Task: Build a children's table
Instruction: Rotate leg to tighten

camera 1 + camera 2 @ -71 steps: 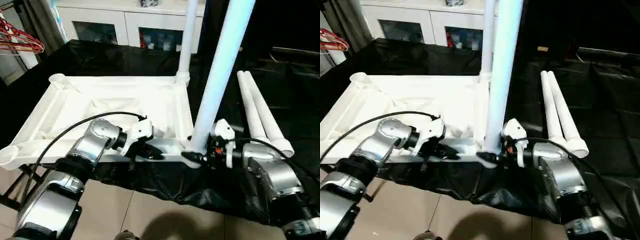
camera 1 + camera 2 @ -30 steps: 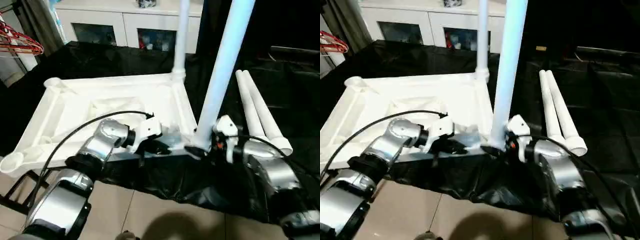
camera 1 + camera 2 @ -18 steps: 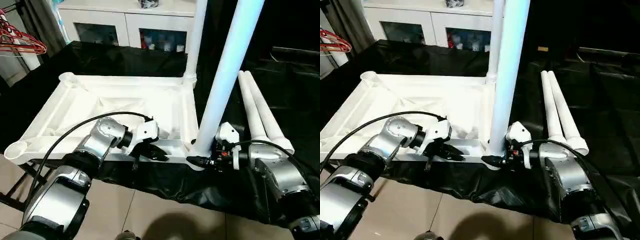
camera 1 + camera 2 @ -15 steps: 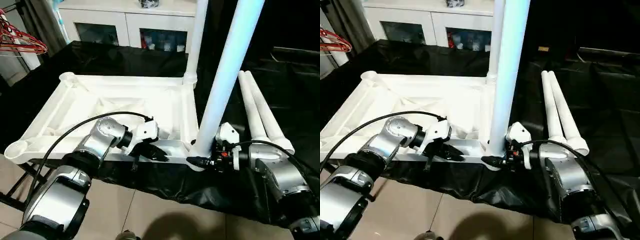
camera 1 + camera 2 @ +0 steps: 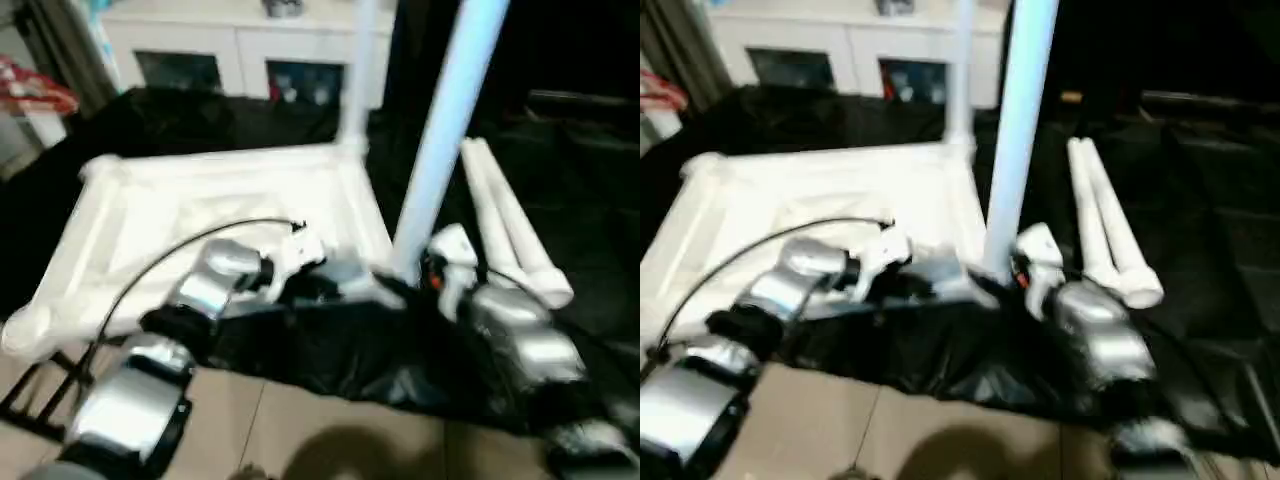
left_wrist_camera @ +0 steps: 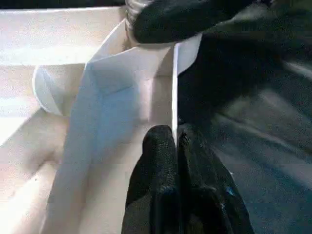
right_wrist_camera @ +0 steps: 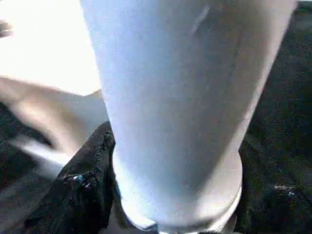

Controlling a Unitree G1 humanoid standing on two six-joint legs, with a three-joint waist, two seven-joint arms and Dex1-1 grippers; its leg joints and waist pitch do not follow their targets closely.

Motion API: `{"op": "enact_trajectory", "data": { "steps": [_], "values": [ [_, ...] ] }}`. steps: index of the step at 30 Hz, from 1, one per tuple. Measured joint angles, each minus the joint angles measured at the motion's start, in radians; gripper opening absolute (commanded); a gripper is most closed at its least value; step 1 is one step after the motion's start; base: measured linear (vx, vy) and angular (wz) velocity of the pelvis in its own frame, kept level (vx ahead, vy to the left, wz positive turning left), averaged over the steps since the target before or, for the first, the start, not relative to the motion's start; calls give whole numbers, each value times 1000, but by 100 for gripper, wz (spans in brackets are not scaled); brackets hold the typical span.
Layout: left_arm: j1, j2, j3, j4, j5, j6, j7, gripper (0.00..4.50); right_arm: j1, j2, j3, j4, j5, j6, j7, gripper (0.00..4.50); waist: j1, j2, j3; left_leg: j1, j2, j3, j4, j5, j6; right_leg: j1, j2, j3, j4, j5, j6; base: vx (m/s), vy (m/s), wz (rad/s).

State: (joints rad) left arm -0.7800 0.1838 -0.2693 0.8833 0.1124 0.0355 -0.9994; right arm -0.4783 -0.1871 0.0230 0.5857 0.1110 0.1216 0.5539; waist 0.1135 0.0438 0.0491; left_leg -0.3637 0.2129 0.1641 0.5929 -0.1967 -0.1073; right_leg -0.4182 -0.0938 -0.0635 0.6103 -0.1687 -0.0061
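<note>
At the tabletop's [image 5: 200,200] near rim, the left gripper [image 6: 174,141] pinches thin, stiff, light plastic, while the right gripper [image 7: 170,195] clasps the slick upright leg's [image 5: 440,130] base, the steadiest hold.

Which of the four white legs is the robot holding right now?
The near standing leg, rising from the top's front right corner: the right gripper is around its base. The far leg stands untouched; two lie loose.
</note>
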Motion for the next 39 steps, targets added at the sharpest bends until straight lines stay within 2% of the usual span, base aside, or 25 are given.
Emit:
{"op": "enact_trajectory", "data": {
  "steps": [5, 6, 8, 14, 16, 18, 23, 31, 36, 39],
  "values": [
    [30, -36, 11, -73, 20, 69, 103, 0, -28, 63, -32, 46, -27, -29, -161, 274, -1, 1, -1, -1, -1, 0, -1, 0, 0, 0, 0, 0, -2, -1, 1, 0, 0, 0],
    [33, -43, 11, -81, 21, 79, 118, 0, -32, 68, -36, 55, -29, -36, -178, 309, -1, 1, -1, -1, -1, 0, -1, 0, 0, 0, 0, 0, -2, -1, 1, 0, 0, 0],
    [43, -45, 12, -98, 21, 84, 123, 0, -35, 80, -51, 63, -25, -43, -180, 344, -1, 1, -1, -1, -1, 0, -1, 0, 0, 0, 0, 0, -3, -1, 1, 0, 0, 0],
    [63, -40, 15, -121, 21, 78, 113, 0, -36, 86, -56, 64, -22, -47, -150, 390, -4, 1, -1, -1, -1, 0, -1, 0, 0, 0, 0, 0, -3, -1, 1, 0, 0, 0],
    [71, -27, 11, -135, 19, 68, 87, 0, -29, 68, -38, 53, -23, -50, -108, 390, -7, 1, -1, -1, -1, 0, -1, 0, 0, 0, 0, 0, -3, -1, 2, 0, 0, 0],
    [94, 2, 3, -167, -5, 56, 11, 0, -5, 11, 9, 23, -29, -65, -3, 390, -5, 1, 0, -2, -1, 0, -1, 0, 0, 0, 0, 0, -4, -3, 2, 0, 0, 0],
    [101, 71, -15, -182, -29, 21, -143, 0, 43, -82, 67, -42, -19, -93, 239, 390, -1, 2, 0, -2, 0, 0, -1, 0, 1, -1, 0, 0, -4, -4, 2, 0, 0, 0],
    [97, 119, -26, -163, -59, -13, -327, 0, 94, -212, 133, -159, 51, -55, 536, 390, 15, 3, 1, -2, 1, 2, -1, 0, 1, 0, 0, 0, -3, -4, 2, 0, 0, 0],
    [67, 131, -42, -113, -69, -23, -411, 0, 103, -257, 158, -195, 75, -22, 656, 353, 34, 3, 1, -2, 4, 2, 0, 0, 2, -1, 0, -1, -2, -4, 2, 0, 0, 0],
    [64, 135, -43, -101, -69, -39, -437, 0, 103, -270, 172, -208, 78, -14, 692, 319, 37, 3, 1, -3, 6, 3, 1, 0, 2, 0, 0, -1, -1, -4, 2, 0, 0, 0]
  ]
}}
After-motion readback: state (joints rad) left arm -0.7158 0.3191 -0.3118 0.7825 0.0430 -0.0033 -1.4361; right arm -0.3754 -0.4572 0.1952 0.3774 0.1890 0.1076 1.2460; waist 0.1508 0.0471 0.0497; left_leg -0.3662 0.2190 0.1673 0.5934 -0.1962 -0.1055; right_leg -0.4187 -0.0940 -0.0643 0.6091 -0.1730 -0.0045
